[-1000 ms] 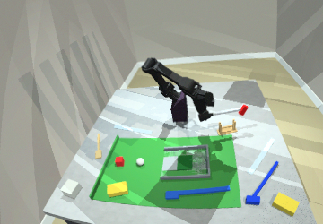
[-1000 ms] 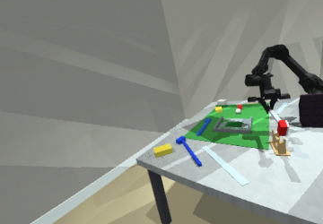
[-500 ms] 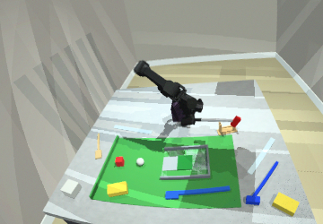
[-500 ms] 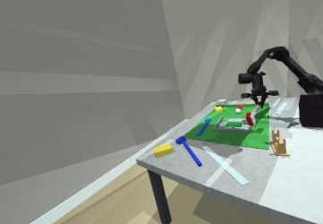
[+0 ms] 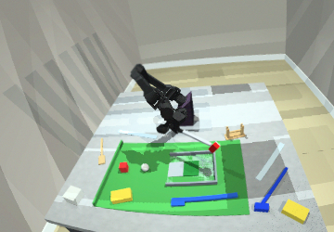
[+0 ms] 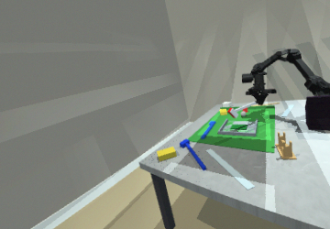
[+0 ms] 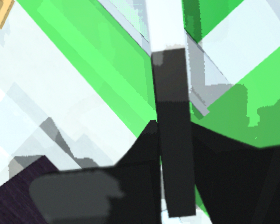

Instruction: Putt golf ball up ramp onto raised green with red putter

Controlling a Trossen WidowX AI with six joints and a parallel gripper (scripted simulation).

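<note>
Hand raised, clamped on red putter

Top view looked down steeply from high, in front of the table, facing the arm's base beyond the gripper; whole green mat in frame; exterior view sat low and far off at a table corner, looking across the mat toward the gripper; wrist view rode just behind the fingers, very close, facing mat below; all three shared that mat.
</note>
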